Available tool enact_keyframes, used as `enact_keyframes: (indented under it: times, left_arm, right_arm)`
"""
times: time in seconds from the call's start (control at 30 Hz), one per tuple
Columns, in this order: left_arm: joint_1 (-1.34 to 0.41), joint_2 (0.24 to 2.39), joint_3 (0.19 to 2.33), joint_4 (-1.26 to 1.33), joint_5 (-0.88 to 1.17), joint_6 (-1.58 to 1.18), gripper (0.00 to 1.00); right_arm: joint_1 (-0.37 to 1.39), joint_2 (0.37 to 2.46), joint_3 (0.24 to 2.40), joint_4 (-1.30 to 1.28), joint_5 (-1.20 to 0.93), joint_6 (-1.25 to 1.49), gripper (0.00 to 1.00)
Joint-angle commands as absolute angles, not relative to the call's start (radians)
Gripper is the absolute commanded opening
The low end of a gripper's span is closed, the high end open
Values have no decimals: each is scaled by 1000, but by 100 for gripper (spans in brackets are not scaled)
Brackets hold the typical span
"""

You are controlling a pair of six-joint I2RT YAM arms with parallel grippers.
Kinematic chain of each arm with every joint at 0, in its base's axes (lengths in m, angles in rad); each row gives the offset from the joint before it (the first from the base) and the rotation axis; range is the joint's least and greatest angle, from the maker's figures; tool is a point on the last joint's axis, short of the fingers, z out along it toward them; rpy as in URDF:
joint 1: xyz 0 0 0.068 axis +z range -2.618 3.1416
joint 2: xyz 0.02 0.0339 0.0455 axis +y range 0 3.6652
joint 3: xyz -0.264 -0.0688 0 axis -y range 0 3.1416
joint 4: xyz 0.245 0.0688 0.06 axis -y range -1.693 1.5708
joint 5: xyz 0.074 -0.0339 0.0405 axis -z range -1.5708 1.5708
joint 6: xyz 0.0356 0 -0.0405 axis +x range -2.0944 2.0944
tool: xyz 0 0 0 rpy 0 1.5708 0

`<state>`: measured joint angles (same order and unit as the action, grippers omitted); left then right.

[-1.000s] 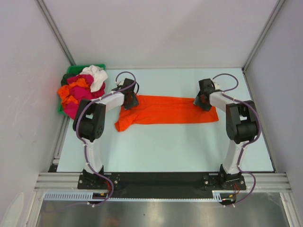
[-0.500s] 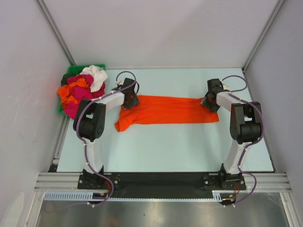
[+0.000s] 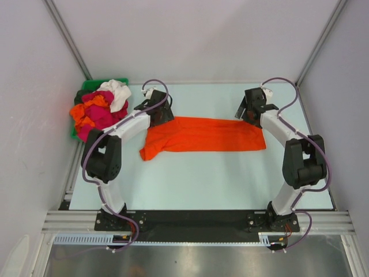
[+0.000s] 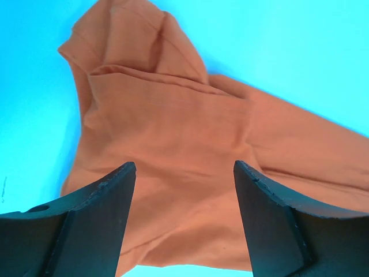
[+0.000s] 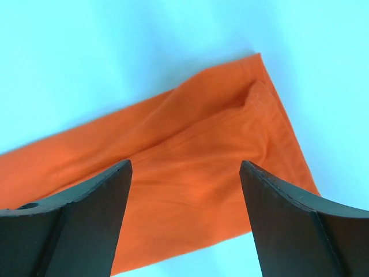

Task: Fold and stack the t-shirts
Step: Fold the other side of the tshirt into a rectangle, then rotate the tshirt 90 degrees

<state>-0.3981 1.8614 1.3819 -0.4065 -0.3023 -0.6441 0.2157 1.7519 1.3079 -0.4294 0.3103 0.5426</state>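
- Orange t-shirt [image 3: 202, 134]: lies on the table [image 3: 202, 179], far-middle, as a long folded band running left to right. The left end is wider, with a flap reaching toward the near-left.
- Left gripper [image 4: 184, 167]: over the shirt's left end, jaws apart with nothing between them. The wrist view shows cloth filling the gap. The tips are clear of the cloth.
- Right gripper [image 5: 185, 164]: over the shirt's right end, jaws apart and empty. It is raised clear of the cloth.
- Top view: both gripper heads hide their own fingers, so finger spacing is taken from the wrist views only.
- Left wrist view: a folded layer with a sleeve shape at the far end. The shirt's near edge is mostly hidden behind the fingers [image 4: 98, 219].
- Right wrist view: the hemmed end has a small pucker near its corner. The band runs out of frame to the left.
- Pile of crumpled shirts [image 3: 98, 109], magenta, orange and white, at the far-left corner. It covers most of the green bin [image 3: 86, 86], only part of the rim showing. The number of shirts cannot be made out.
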Motion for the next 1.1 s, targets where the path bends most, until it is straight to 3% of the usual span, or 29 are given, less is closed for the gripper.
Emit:
enact_keyframes:
  times: [0.0,0.27,0.83,0.93,0.97,1.07]
  left_arm:
    - [-436,1801,1348,-422,-340,-629,74]
    - [-445,1813,1286,-417,-319,-655,73]
    - [-443,1902,1331,-451,-316,-673,70]
    - [-443,1913,1342,-465,-316,-678,68]
    - [-442,1919,1342,-466,-313,-680,66]
    - [-442,1925,1342,-471,-307,-692,60]
  right_arm:
    - [221,1675,1250,-472,364,540,82]
    - [219,1635,1111,-463,406,574,80]
    - [164,1853,1204,-511,416,600,77]
    - [166,1890,1226,-541,410,604,71]
    - [166,1897,1227,-551,408,606,62]
    - [166,1910,1223,-561,405,614,52]
